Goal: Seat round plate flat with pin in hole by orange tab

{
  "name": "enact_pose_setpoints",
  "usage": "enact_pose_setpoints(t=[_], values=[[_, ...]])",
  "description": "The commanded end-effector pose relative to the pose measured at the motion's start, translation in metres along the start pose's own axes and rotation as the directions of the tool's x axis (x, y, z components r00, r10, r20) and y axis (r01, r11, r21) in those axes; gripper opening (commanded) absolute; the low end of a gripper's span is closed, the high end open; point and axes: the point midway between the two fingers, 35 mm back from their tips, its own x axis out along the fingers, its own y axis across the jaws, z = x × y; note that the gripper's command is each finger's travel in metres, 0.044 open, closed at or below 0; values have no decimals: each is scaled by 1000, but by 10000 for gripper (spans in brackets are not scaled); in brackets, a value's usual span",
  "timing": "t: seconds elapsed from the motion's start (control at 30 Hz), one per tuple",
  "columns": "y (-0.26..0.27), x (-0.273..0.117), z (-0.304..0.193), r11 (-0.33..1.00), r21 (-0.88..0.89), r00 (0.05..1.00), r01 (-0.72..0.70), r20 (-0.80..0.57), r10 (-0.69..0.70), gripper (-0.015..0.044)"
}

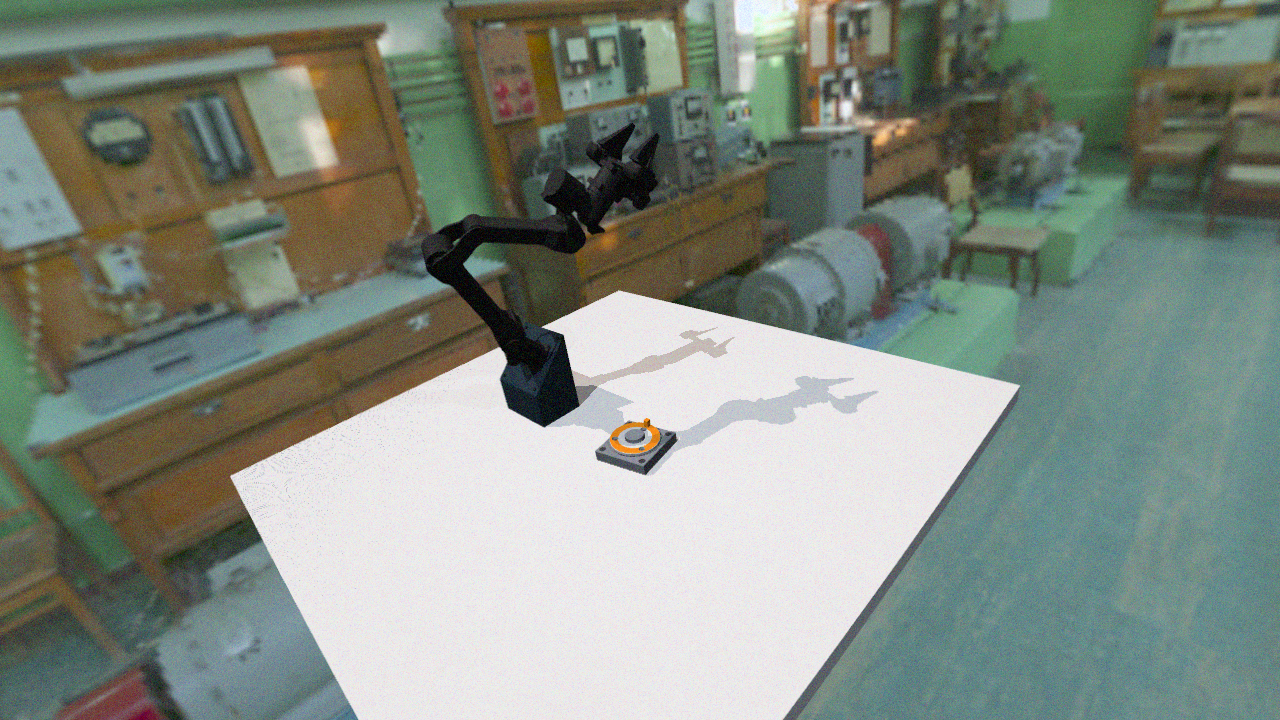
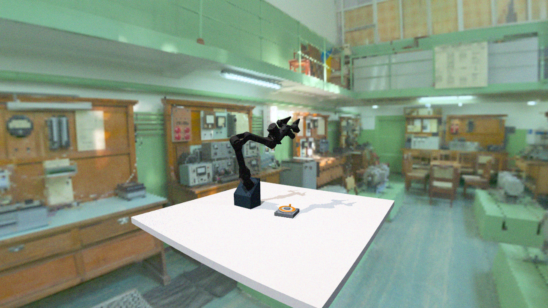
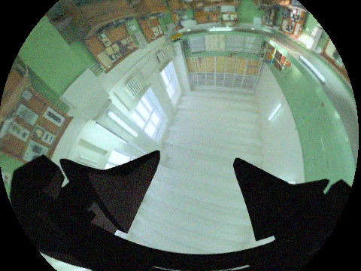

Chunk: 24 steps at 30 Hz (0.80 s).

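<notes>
A round grey plate with an orange ring (image 1: 637,444) (image 2: 288,210) sits on a small square grey base (image 1: 611,455) (image 2: 281,214) on the white table. Its orange tab (image 1: 646,422) (image 2: 289,205) sticks up at the far side. The pin and hole are too small to make out. My gripper (image 1: 638,139) (image 2: 291,121) (image 3: 198,158) is open and empty. It is raised high above the table and points upward, far from the plate. The wrist view shows only the ceiling between the two dark fingers.
The arm's dark base block (image 1: 539,380) (image 2: 248,196) stands on the white table (image 1: 554,573) (image 2: 268,249) just behind and left of the plate's base. Workbenches and machines stand around the table.
</notes>
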Motion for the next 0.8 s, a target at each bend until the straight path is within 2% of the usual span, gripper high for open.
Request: enact_pose_setpoints(t=[0.0, 0.1, 0.2, 0.23, 0.3, 0.4, 0.47, 0.57, 0.63, 0.77], values=[[2, 0, 2, 1000, 18, 1000, -7, 8, 7, 374], [32, -1, 30, 955, 262, 986, -136, 126, 106, 295], [69, -10, 67, 784, 517, 934, -343, 279, 224, 216], [81, -15, 79, 701, 582, 908, -412, 329, 260, 190], [88, -19, 87, 642, 617, 889, -454, 361, 282, 137], [117, -39, 119, 345, 716, 790, -606, 492, 367, 59], [132, -53, 135, 167, 734, 725, -658, 557, 405, 6], [143, -65, 148, 14, 733, 665, -680, 608, 434, 0], [159, -84, 164, -193, 711, 575, -676, 673, 466, 0], [177, -113, 185, -459, 654, 436, -602, 750, 497, 0]])
